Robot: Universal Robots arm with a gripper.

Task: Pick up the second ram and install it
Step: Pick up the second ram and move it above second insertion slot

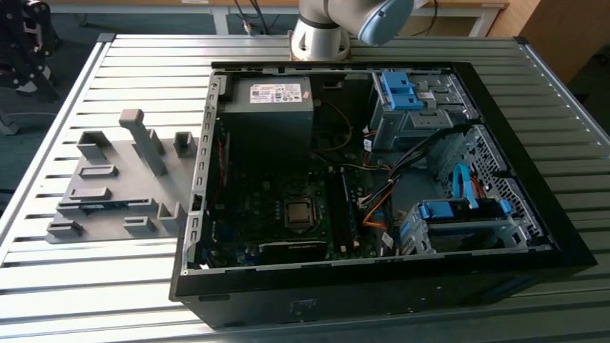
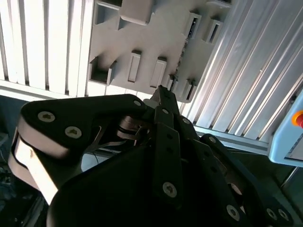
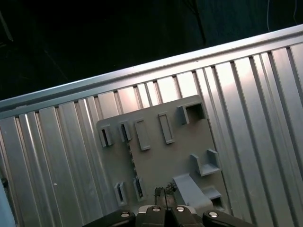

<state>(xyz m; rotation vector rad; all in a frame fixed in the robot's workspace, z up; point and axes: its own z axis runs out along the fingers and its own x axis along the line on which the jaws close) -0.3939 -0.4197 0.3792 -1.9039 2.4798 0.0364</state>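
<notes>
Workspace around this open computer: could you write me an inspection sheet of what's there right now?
Surface: slatted metal table.
Job's things: a thin bluish strip, probably the second ram, stands in a slot of the grey holder plate, beside the open computer case.
Clutter: nothing seen.
Hand: hovers over the holder plate in the first wrist view, apart from it.
Cables: orange, black and blue ones lie inside the case.
Surroundings: wooden furniture beyond the table.

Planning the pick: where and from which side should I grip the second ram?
Probably its exposed top long edge near mid-length, from straight above, pinching the two flat faces: the second ram stands on edge in the grey holder.
</notes>
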